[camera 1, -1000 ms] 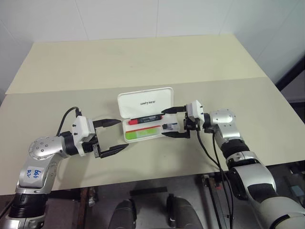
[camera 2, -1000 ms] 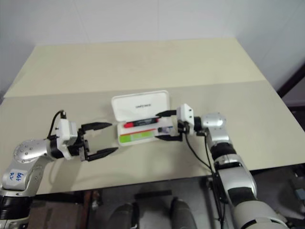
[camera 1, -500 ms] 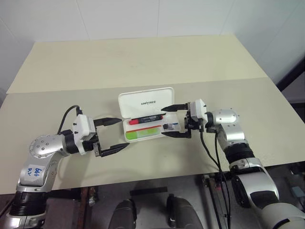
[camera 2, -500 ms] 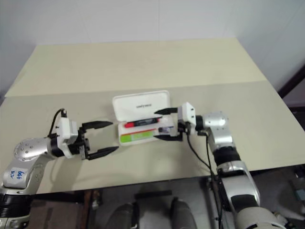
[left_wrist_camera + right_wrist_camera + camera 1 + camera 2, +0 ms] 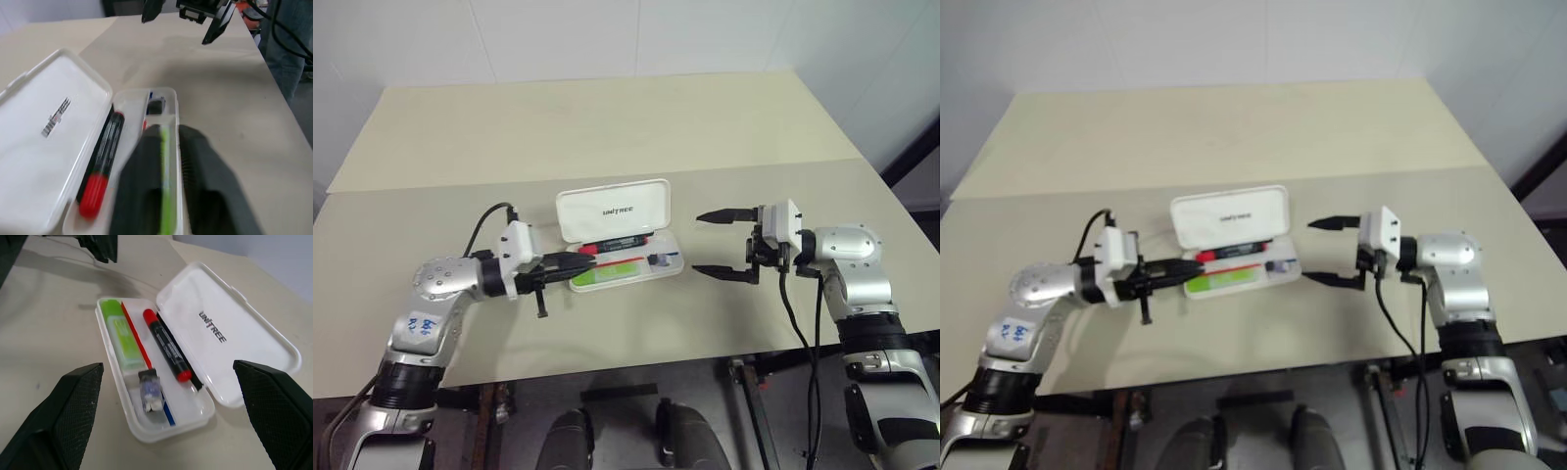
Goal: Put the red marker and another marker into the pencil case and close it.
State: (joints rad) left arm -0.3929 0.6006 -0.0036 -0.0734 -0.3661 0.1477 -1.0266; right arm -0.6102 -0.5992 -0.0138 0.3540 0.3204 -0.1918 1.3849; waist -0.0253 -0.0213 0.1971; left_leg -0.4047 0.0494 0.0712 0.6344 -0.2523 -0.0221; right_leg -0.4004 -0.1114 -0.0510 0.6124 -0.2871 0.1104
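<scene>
The pencil case (image 5: 612, 209) lies open at the table's middle, its white lid with the black print folded back. Inside the tray, the red marker (image 5: 619, 243) lies along the hinge side. The other marker, a light-green highlighter (image 5: 605, 273), lies along the front wall. My left gripper (image 5: 578, 262) is shut, and its tips sit at the tray's left end. In the left wrist view its two fingers (image 5: 142, 186) stand close together over the highlighter (image 5: 166, 205). My right gripper (image 5: 696, 244) hangs open to the right of the case, apart from it, with nothing between its fingers.
A small clear-and-blue item (image 5: 150, 390) also lies in the tray, at its right end, beside red and blue stripes. The beige table (image 5: 607, 127) has a seam across its middle. Its front edge runs close below both arms.
My left gripper has closed and moved right to the case's left end. The right gripper has drawn back to the right, away from the case, and stays open.
</scene>
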